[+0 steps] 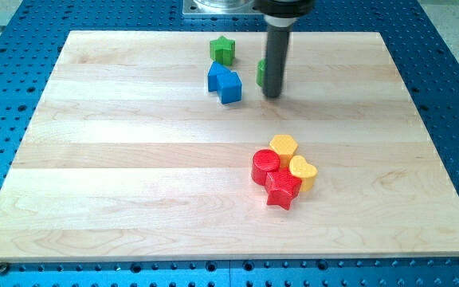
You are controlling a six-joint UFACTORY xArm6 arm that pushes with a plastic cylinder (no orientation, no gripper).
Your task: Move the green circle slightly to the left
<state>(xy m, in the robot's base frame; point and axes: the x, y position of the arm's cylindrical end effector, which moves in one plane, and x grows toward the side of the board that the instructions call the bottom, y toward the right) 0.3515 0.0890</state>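
The green circle (260,72) lies near the view's top, mostly hidden behind my rod; only its left edge shows. My tip (272,95) rests on the wooden board (134,159), just in front of and to the right of the green circle, close to or touching it. Two touching blue blocks, a triangle and a cube, lie just left of the circle. A green star (222,49) lies above the blue blocks.
A cluster lies at the lower right: a red circle (265,166), a red star (282,189), a yellow hexagon (284,147) and a yellow heart (304,171), all touching. The blue perforated table (453,96) surrounds the board.
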